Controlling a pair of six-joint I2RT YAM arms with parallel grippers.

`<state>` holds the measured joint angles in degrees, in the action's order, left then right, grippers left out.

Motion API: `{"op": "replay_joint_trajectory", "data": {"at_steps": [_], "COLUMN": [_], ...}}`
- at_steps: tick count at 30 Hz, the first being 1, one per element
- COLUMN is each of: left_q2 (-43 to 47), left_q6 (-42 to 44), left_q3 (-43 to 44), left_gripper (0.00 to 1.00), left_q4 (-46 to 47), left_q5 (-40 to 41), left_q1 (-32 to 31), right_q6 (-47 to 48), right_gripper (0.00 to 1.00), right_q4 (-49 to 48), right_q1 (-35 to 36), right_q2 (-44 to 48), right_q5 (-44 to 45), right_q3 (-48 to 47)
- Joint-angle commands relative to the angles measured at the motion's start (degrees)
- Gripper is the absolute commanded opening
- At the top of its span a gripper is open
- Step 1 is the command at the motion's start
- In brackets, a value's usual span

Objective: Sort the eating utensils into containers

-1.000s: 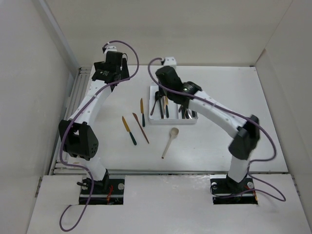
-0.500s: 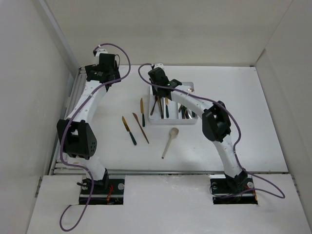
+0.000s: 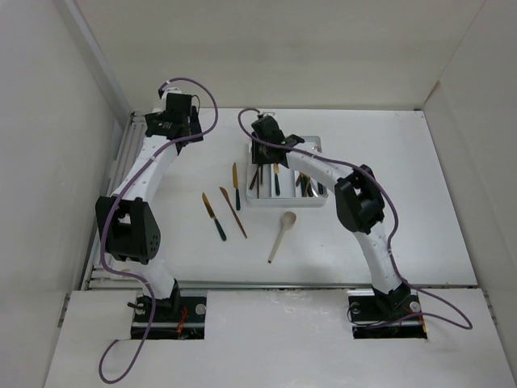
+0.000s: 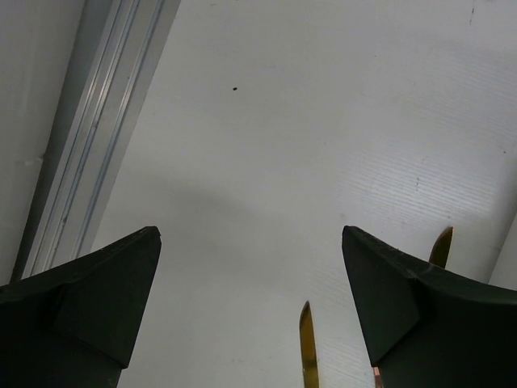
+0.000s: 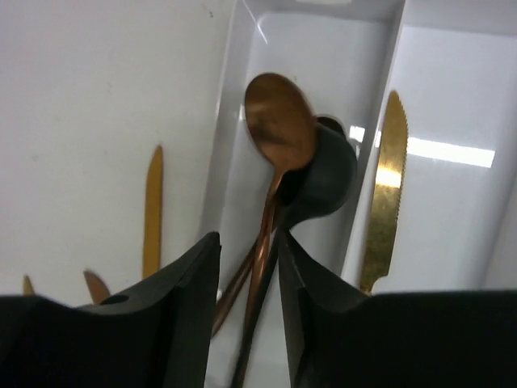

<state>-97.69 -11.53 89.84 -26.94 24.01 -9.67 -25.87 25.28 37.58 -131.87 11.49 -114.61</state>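
A copper spoon (image 5: pixel 279 121) is recorded in the left compartment of the tray (image 5: pixel 230 121), overlapping a black spoon (image 5: pixel 327 174). Its handle runs back between the slightly parted, unclamped fingers of the right gripper (image 5: pixel 248 242). A knife (image 5: pixel 386 186) lies beyond the right finger. The left gripper (image 4: pixel 250 234) is spread wide and empty.

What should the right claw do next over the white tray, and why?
Probably lift the right claw straight up, clear of the shallow white plastic tray. Its jaws stand slightly apart, and the copper spoon between them sits in the left compartment on a black spoon, so it looks released. A cream long-handled spoon lies outside the tray, unsorted.
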Motion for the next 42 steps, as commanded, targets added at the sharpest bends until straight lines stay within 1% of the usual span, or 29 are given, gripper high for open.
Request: {"op": "replay_joint_trajectory", "data": {"at_steps": [1,4,7,8,10,12,13,14,16,19,20,25,30,32,34,37,38,40,41,42], "left_q2": [0.57,0.57,0.57,0.57,0.57,0.57,1.09,1.1,1.1,1.1,1.1,1.1,1.63,2.15,2.15,2.15,2.15,1.54,1.54,1.02], "left_q6": [-1.04,-2.35,-4.99,-6.73,-8.24,-9.82,-11.05,-11.06,-11.06,-10.27,-10.27,-11.93,-12.46,-12.46,-13.08,-13.08,-13.08,-13.08,-13.08,-13.08], "left_q3": [-1.07,-1.69,-3.88,-5.54,-8.18,-13.01,-14.68,-16.09,-18.82,-21.28,-21.9,-21.9,-26.2,-28.83,-30.51,-31.92,-31.92,-32.45,-32.97,-32.98], "left_gripper": [0.92,0.92,0.87,0.8,0.74,0.68,0.68,0.66,0.66,0.66,0.67,0.67,0.69,0.67,0.63,0.59,0.59,0.55,0.5,0.48], "left_q4": [1.27,1.27,0.67,-0.21,-1.09,-2.59,-3.46,-4.08,-5.75,-9.88,-11.11,-11.73,-10.5,-9.8,-9.28,-8.75,-8.74,-8.22,-7.09,-6.38], "left_q5": [-0.63,-1.68,-3.35,-5.79,-9.05,-13.61,-14.86,-16.0,-17.41,-19.08,-19.09,-20.32,-21.11,-21.81,-23.3,-25.41,-26.2,-26.9,-26.91,-27.87], "left_q1": [0.0,0.0,0.0,0.0,0.0,0.0,0.0,0.0,-1.22,-2.8,-3.68,-7.55,-11.59,-11.6,-12.13,-12.13,-12.73,-13.27,-13.27,-13.27], "right_q6": [-1.55,-2.17,-2.17,-2.17,-2.69,-2.7,-2.7,-2.7,-4.09,-7.26,-8.14,-13.93,-15.88,-16.5,-17.11,-17.73,-18.34,-18.34,-18.95,-18.96], "right_gripper": [0.42,0.47,0.47,0.47,0.48,0.48,0.49,0.49,0.53,0.53,0.53,0.53,0.53,0.53,0.53,0.53,0.53,0.53,0.53,0.53], "right_q4": [-1.98,-1.99,-1.46,-1.46,-1.46,-1.46,-1.46,-1.46,0.2,0.74,0.74,-0.49,-0.49,0.99,1.52,2.06,2.67,3.19,3.2,3.81], "right_q1": [0.39,0.39,0.39,0.39,1.61,2.4,3.45,4.16,6.35,8.2,8.73,10.05,10.05,10.05,10.05,10.05,10.05,10.05,10.05,10.05], "right_q2": [3.71,7.31,10.84,13.89,17.25,22.08,23.49,24.81,28.07,31.58,32.46,38.61,43.1,44.94,46.17,47.94,48.72,49.26,49.26,49.95], "right_q5": [-1.64,-0.94,-0.42,0.63,1.17,1.17,1.17,1.78,3.18,3.72,3.72,4.86,6.88,8.2,8.9,9.61,10.22,10.75,11.36,11.37], "right_q3": [2.63,4.47,6.76,7.81,12.27,15.54,18.69,20.2,22.84,28.28,31.43,39.71,45.08,46.75,48.15,49.13,50.0,50.62,51.14,51.15]}}
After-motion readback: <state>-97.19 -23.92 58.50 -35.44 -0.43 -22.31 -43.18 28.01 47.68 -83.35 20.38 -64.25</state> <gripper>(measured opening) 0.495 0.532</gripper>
